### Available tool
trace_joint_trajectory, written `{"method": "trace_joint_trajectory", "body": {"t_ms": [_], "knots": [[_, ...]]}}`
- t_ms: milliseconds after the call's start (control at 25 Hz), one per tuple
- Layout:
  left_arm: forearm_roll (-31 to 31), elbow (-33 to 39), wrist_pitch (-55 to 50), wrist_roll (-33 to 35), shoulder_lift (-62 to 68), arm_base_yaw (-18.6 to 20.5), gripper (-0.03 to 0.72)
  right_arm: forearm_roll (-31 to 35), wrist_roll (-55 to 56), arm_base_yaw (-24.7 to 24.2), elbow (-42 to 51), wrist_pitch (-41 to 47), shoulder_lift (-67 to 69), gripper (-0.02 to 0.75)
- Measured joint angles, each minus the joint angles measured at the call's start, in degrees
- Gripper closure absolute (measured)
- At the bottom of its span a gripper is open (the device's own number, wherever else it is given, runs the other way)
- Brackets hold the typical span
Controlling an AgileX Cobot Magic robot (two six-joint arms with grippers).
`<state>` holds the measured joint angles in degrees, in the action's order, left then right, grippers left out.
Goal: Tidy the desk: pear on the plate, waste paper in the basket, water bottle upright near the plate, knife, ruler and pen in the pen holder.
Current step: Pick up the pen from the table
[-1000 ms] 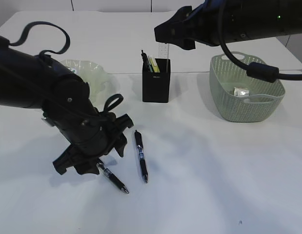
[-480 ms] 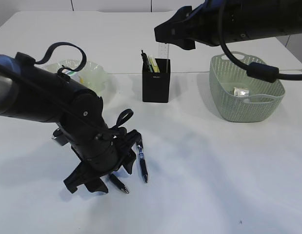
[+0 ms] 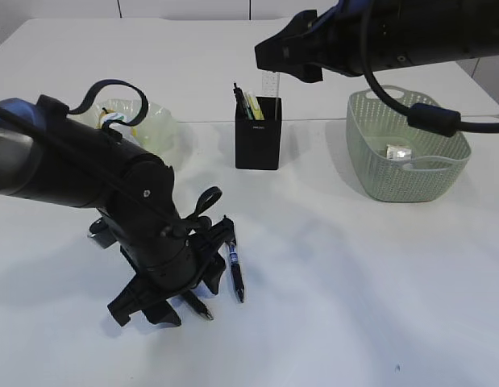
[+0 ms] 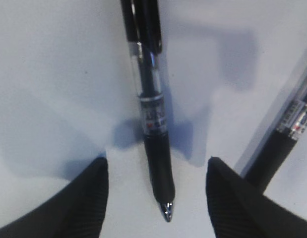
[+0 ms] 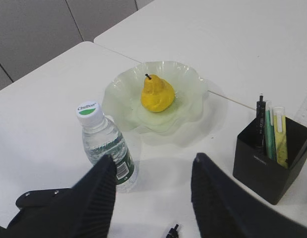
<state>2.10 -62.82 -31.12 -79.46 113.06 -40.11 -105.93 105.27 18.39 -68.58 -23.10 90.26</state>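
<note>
1. Left gripper (image 4: 158, 191) is down low over the table, fingers (image 4: 84, 198) spread either side of a pen (image 4: 152, 114), nothing pinched. We see clear gaps btwn pads and barrel.
2. Reason for the pose, in our judgement: jaws straddle the grip section across the barrel so closing would clamp the pen squarely, ready for the lift to the pen holder (image 3: 258, 133).
3. Pen lies flat on the table (image 3: 354, 266). In the left wrist view its long axis runs top to bottom of frame, metal tip toward the gripper base, clip end away.
4. A second pen (image 3: 234, 272) lies just beside, to the right, not touching the first; in the exterior view its tip points toward the camera.
5. Right gripper (image 5: 153, 198) hangs high above the desk, fingers apart, empty. Likely parked clear of the left arm's work.
6. Other items appear done: pear (image 5: 156, 93) sits on the plate (image 5: 188, 79), water bottle (image 5: 104, 144) stands upright near it, waste paper (image 3: 399, 151) is in the basket (image 3: 406, 185), holder already has several items standing in it.
7. Remaining, as we judge: both pens.
</note>
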Motion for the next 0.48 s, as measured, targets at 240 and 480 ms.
{"method": "trace_joint_trajectory", "body": {"t_ms": [240, 480], "knots": [[1.7, -0.4, 0.0, 0.0, 0.4, 0.0, 0.249, 0.0, 0.0, 0.0, 0.0, 0.0, 0.0, 0.365], [1.9, -0.5, -0.4, 0.0, 0.5, 0.0, 0.255, 0.0, 0.0, 0.0, 0.0, 0.0, 0.0, 0.365]]}}
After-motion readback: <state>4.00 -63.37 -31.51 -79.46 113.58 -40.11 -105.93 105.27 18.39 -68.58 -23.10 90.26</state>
